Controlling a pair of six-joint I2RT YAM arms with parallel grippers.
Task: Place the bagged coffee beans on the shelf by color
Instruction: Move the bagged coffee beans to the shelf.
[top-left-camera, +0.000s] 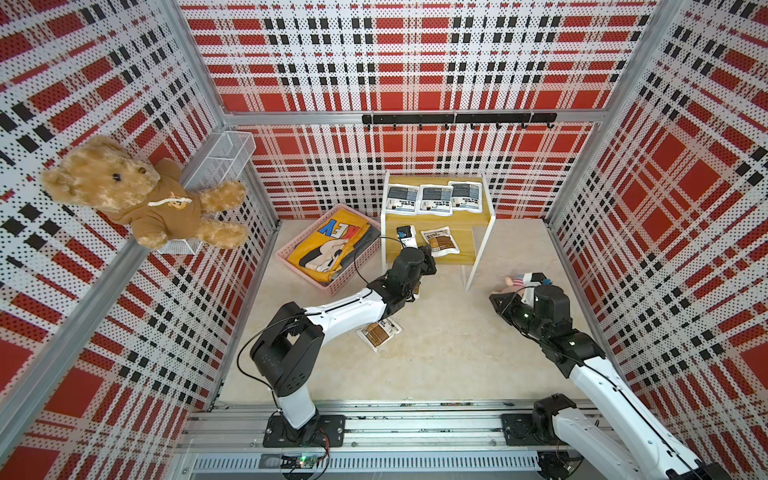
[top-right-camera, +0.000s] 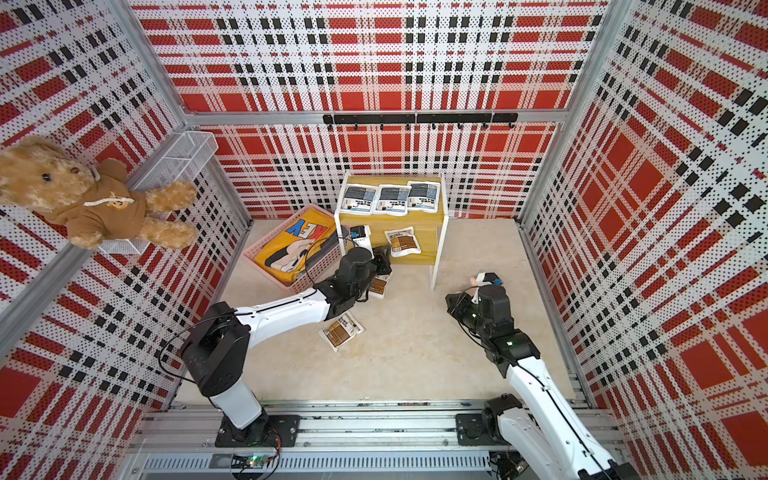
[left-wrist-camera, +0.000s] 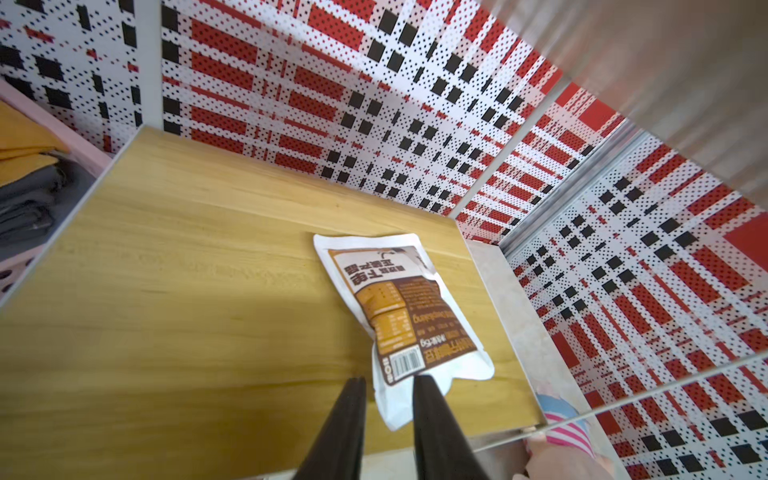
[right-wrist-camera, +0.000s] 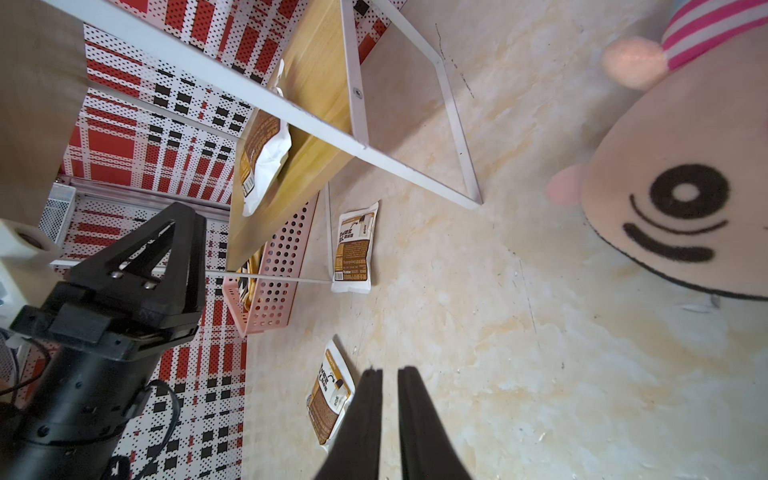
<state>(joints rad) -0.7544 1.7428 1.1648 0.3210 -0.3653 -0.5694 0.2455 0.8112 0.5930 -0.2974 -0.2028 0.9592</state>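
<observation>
On the top board of the shelf: three grey-blue bags in a row, side by side, lying flat. On the low board: one brown bag, flat on the wood, toward the right end.

At the front edge of the low board, the left gripper. Fingers spread a little, one on each side of that bag's near corner, not squeezing it. Bag free, resting on the board.

Down on the counter, two more. A second brown bag by the shelf's front leg, partly hidden under the left arm in both top views. A third brown bag nearer the robot, just beside the left arm.

Well above the counter and well apart from the shelf, the right gripper. Fingers nearly pressed together, only a thin gap, holding nothing. Just beside, a soft doll with a pink striped shirt.

Just beside the shelf on the left, a pink basket with a yellow shirt inside. High on the left wall, a teddy bear in a brown top.
</observation>
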